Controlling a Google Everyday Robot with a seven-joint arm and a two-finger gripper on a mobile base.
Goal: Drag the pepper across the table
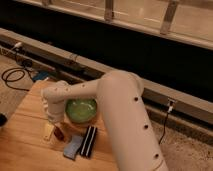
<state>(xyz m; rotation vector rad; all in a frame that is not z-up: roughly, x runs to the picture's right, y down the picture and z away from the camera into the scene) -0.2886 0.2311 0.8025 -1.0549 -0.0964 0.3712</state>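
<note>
Closing in on the pepper (59, 133) looks like the step in hand. The tool (55, 120) hangs just above it on the wooden worktop (22, 145), left of the green bowl (81, 110). I cannot tell the tool's state. The next move calls for firm contact, then a steady pull clear of the striped block (90, 141).

pincer (54, 121) half hidden by wrist (56, 104), above pepper (59, 133)

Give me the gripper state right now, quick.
Gripper: state cannot be told. It is low over the table, just above the pepper, left of the green bowl.
</note>
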